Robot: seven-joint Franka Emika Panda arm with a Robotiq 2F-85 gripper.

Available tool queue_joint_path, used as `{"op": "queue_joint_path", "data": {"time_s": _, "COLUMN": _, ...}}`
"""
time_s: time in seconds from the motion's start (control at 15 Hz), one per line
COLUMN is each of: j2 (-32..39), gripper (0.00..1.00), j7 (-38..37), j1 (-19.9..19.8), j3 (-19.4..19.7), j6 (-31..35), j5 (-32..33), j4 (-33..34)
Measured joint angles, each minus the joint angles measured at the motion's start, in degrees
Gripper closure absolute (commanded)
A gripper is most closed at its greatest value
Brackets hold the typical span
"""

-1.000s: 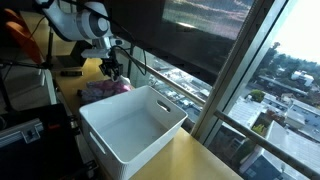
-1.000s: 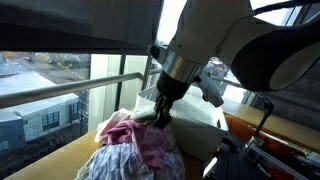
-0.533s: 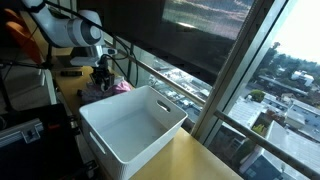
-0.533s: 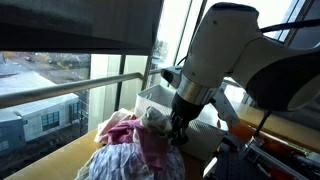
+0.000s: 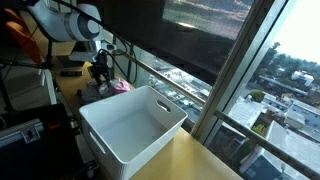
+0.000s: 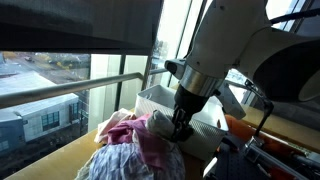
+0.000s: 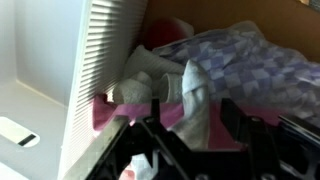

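Note:
My gripper (image 7: 193, 118) hangs low over a heap of clothes, right beside the ribbed wall of a white plastic bin (image 7: 95, 60). Its jaws stand apart. A pale grey cloth (image 7: 195, 95) lies between the fingers with a gap on each side. Under it are a pink garment (image 7: 175, 118) and a blue checked cloth (image 7: 245, 60). In both exterior views the gripper (image 5: 100, 72) (image 6: 180, 130) points down at the clothes heap (image 6: 130, 150) (image 5: 118, 87), by the bin (image 5: 160, 140) (image 6: 160, 100).
The bin stands on a wooden table (image 5: 200, 160) along a large window with a metal rail (image 6: 60, 90). Dark equipment and cables (image 5: 25, 125) crowd the side away from the window. An orange object (image 5: 20, 35) sits behind the arm.
The arm has shifted along the bin's wall away from the window and lowered a little. The pale cloth has turned up at the fingers, and the jaws have spread apart.

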State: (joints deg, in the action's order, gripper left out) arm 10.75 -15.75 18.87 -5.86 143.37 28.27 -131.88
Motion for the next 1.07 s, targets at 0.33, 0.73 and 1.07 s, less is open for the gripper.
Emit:
{"op": "queue_joint_path", "data": {"time_s": 0.33, "j2": -7.9, "gripper": 0.00, "j7": 0.3, "j1": 0.0, "j3": -2.2, "j6": -7.0, "j5": -0.5, "j4": 3.4}}
{"op": "queue_joint_path", "data": {"time_s": 0.73, "j2": -9.5, "gripper": 0.00, "j7": 0.7, "j1": -0.8, "j3": -4.2, "j6": -9.2, "j5": -0.6, "j4": 5.7}}
{"op": "queue_joint_path", "data": {"time_s": 1.07, "j2": -4.7, "gripper": 0.00, "j7": 1.9, "j1": -3.9, "j3": -4.0, "j6": -8.0, "j5": -2.3, "j4": 5.6}}
